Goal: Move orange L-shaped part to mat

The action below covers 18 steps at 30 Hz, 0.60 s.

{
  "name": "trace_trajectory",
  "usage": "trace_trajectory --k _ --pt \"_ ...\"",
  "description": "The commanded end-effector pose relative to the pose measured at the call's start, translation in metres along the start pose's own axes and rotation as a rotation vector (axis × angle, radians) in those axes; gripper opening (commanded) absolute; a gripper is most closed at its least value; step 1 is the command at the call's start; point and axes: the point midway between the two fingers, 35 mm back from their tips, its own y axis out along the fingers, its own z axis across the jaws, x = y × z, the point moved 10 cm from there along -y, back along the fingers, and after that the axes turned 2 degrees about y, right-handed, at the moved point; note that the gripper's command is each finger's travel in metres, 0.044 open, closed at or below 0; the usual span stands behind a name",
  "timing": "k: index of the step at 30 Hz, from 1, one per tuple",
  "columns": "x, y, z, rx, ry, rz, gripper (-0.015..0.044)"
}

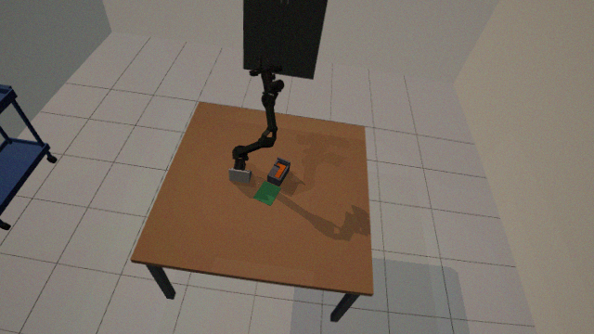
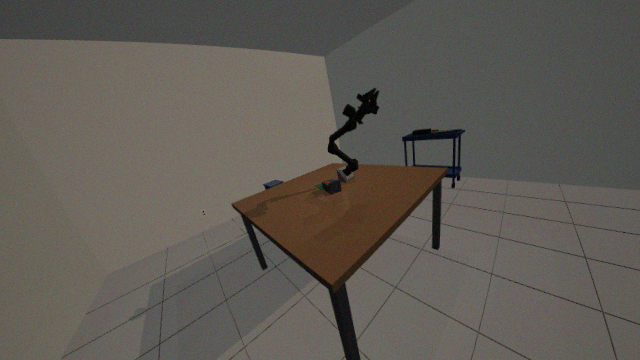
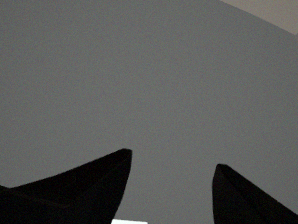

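The orange L-shaped part [image 1: 280,170] lies in the pocket of the grey tray [image 1: 274,180] [image 2: 333,188]; whether it is exactly flush is too small to tell. The green mat [image 1: 266,194] [image 2: 319,186] lies on the table beside the tray, with nothing on it. My gripper [image 3: 173,166] is open and empty, its two dark fingers apart with only plain wall between them. It is raised high above the table, far from the tray and pointing away from it, at the arm's upper end [image 2: 376,92].
The arm's light grey base plate [image 1: 239,175] [image 2: 345,175] stands beside the tray and mat on the wooden table [image 1: 223,232] [image 2: 320,235]. A dark cabinet [image 1: 285,32] is behind the arm. A blue cart [image 1: 20,153] [image 2: 434,135] stands away from the table.
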Motion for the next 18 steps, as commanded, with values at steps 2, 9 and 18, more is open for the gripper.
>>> trace_trajectory --k 2,9,18 --pt "0.026 0.024 -0.059 -0.194 -0.250 -0.166 0.0180" --pt "0.075 0.030 -0.109 -0.373 -0.451 -0.395 0.0180" --pt "0.171 0.006 -0.148 -0.744 -0.891 -0.763 0.0180"
